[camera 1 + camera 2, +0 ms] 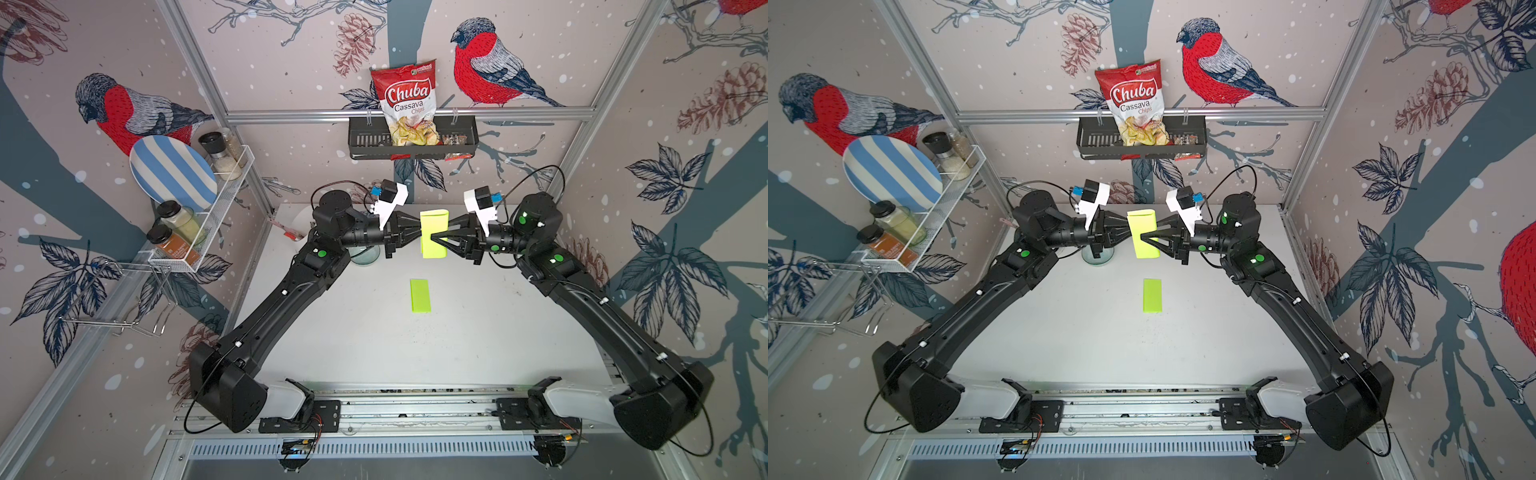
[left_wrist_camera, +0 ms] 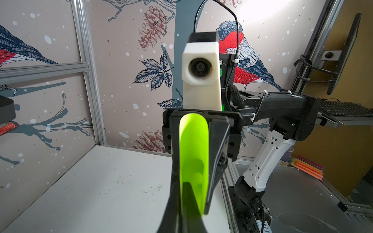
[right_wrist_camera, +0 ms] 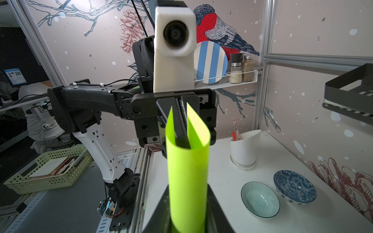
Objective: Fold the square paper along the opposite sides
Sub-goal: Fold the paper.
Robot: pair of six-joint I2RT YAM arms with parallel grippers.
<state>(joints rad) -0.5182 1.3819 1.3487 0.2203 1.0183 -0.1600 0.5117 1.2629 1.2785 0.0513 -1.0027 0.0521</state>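
Observation:
A yellow-green square paper hangs in the air over the back of the table, bent into a U-shaped loop between my two grippers, which face each other. My left gripper is shut on the paper's free edge. My right gripper has its fingers on both sides of the rounded bend of the paper, pressing it. A narrow folded strip of the same green paper lies flat mid-table.
A pale glass bowl sits under the left wrist, with a blue patterned bowl and a white cup beside it. A wire rack with a plate and jars hangs left. A black basket holds a chips bag.

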